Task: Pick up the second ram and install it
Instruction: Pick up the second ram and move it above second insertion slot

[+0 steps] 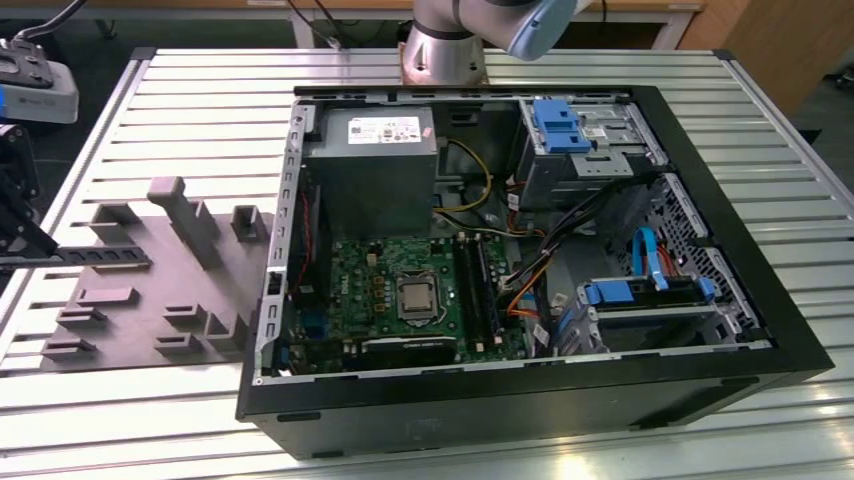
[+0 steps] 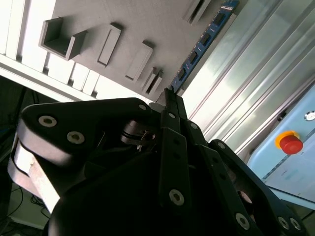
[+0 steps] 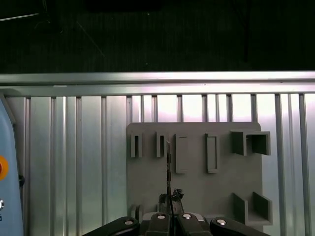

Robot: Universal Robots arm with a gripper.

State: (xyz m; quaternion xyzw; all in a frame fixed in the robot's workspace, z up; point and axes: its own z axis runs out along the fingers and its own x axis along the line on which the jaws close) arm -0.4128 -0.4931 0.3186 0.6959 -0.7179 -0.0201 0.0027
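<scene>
1. Worktop (image 1: 174, 90) carries the grey fixture (image 3: 197, 191); we lift straight off it, no drag.
2. Tool (image 3: 170, 196) looks clamped on the second ram (image 2: 204, 42), near end; we hold square.
3. Ram hangs edgewise above the fixture; no twisting.

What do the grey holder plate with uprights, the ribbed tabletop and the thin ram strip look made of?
The grey holder plate: matte, uniform grey, blocky uprights; probably plastic, perhaps printed. The ribbed tabletop: bright silvery slats with streaky glare; likely bare aluminium. The thin ram strip: blue board edge carrying dark blocks; apparently circuit-board laminate.
</scene>
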